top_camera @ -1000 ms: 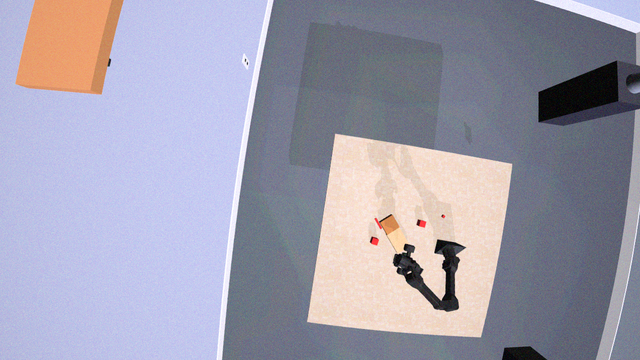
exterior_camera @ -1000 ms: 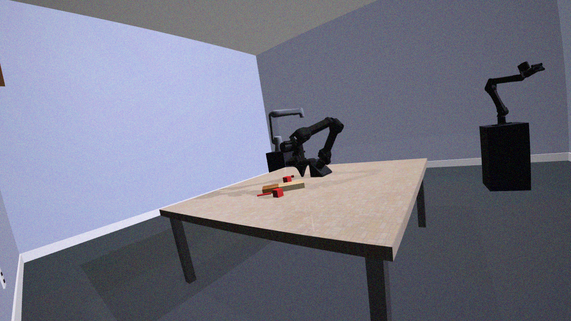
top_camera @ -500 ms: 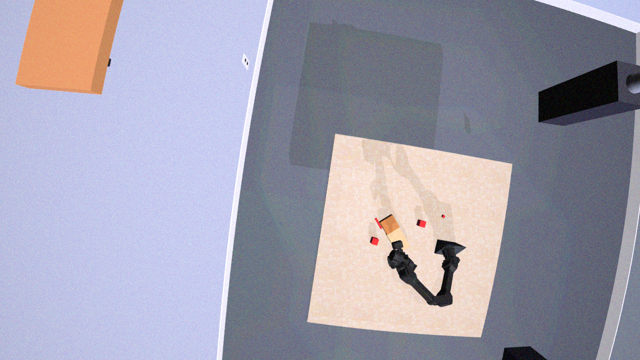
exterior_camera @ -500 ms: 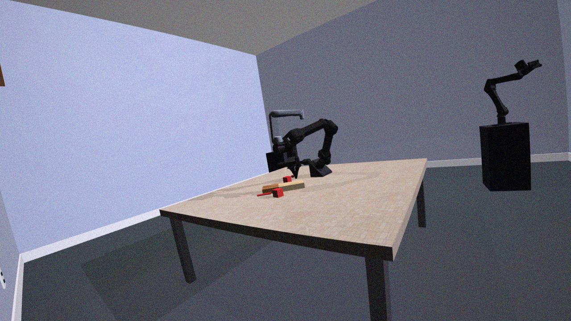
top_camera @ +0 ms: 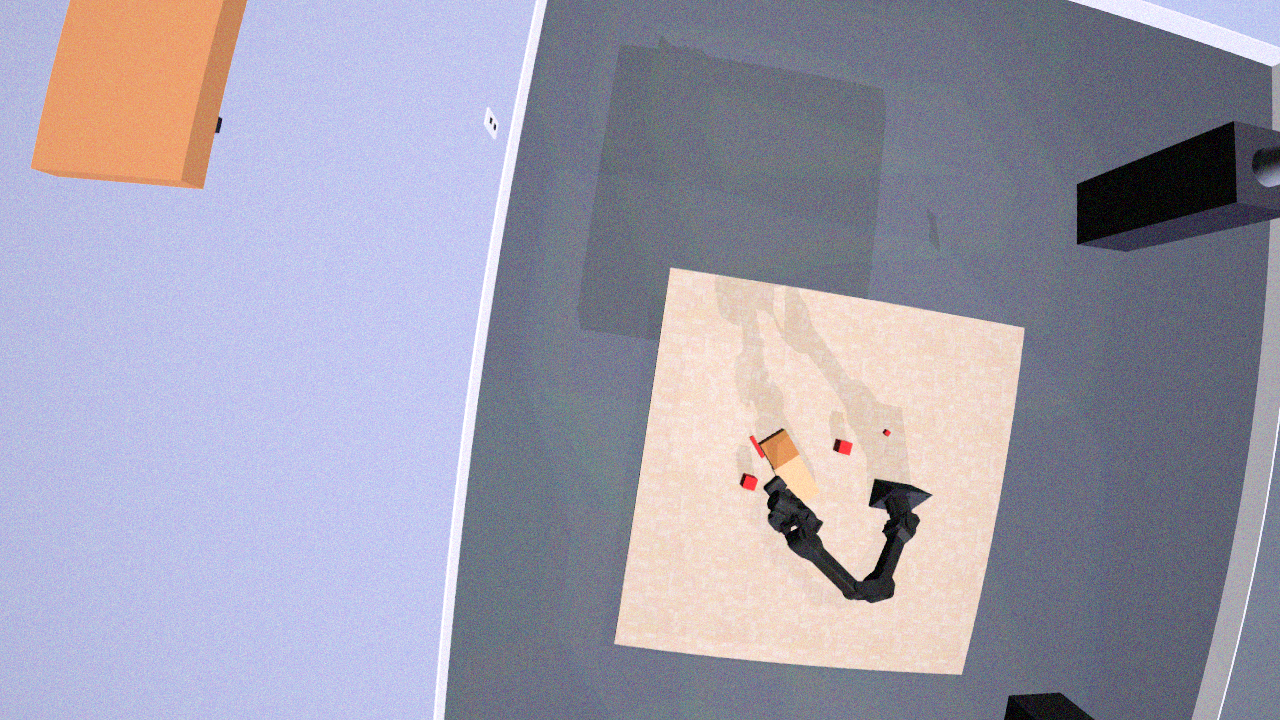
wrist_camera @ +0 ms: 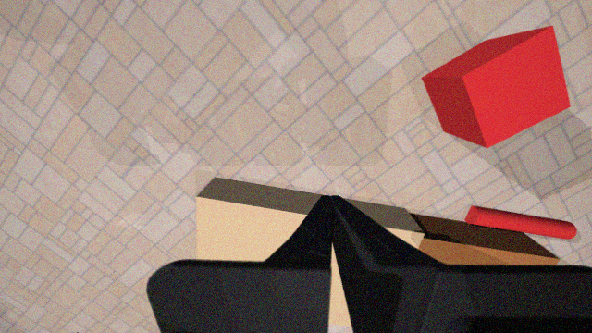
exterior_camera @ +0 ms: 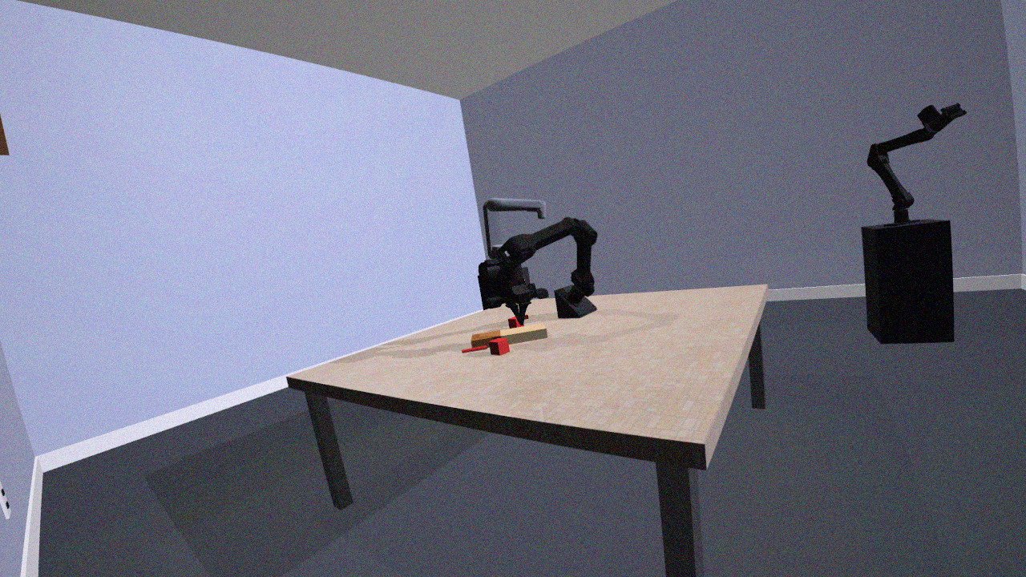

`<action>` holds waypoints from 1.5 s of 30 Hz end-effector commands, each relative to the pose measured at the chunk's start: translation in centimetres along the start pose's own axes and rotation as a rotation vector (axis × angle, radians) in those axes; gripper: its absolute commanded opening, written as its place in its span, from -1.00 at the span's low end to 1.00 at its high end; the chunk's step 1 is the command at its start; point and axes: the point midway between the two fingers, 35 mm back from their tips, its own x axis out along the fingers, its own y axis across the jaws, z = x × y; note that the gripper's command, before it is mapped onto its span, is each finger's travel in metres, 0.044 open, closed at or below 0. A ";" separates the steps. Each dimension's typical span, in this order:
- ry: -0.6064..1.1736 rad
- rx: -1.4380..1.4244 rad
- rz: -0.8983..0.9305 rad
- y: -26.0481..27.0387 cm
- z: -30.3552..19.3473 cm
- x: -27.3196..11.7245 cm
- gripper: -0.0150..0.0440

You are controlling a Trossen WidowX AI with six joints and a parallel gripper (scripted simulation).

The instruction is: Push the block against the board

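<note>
The orange square block (top_camera: 779, 449) (exterior_camera: 484, 337) (wrist_camera: 492, 257) lies against an end of the pale board (top_camera: 798, 479) (exterior_camera: 532, 330) (wrist_camera: 245, 231). Both lie flat on the table. A thin dark line shows at their joint in the wrist view, and their long sides run nearly in line; I cannot tell whether they are exactly even. My gripper (exterior_camera: 520, 324) (wrist_camera: 329, 203) is shut and empty. Its tips are at the board's long side in the wrist view, on the side of the red rod; contact is unclear. In the top view the hand hides the fingertips.
A red rod (top_camera: 757, 445) (exterior_camera: 474, 349) (wrist_camera: 523, 222) lies beside the block. One red cube (top_camera: 749, 481) (exterior_camera: 498, 346) (wrist_camera: 513, 90) stands on the rod's side. Another red cube (top_camera: 843, 446) and a tiny red cube (top_camera: 887, 432) stand on the other side.
</note>
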 end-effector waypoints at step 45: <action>0.001 -0.037 -0.002 -0.5 -0.8 5.4 -0.49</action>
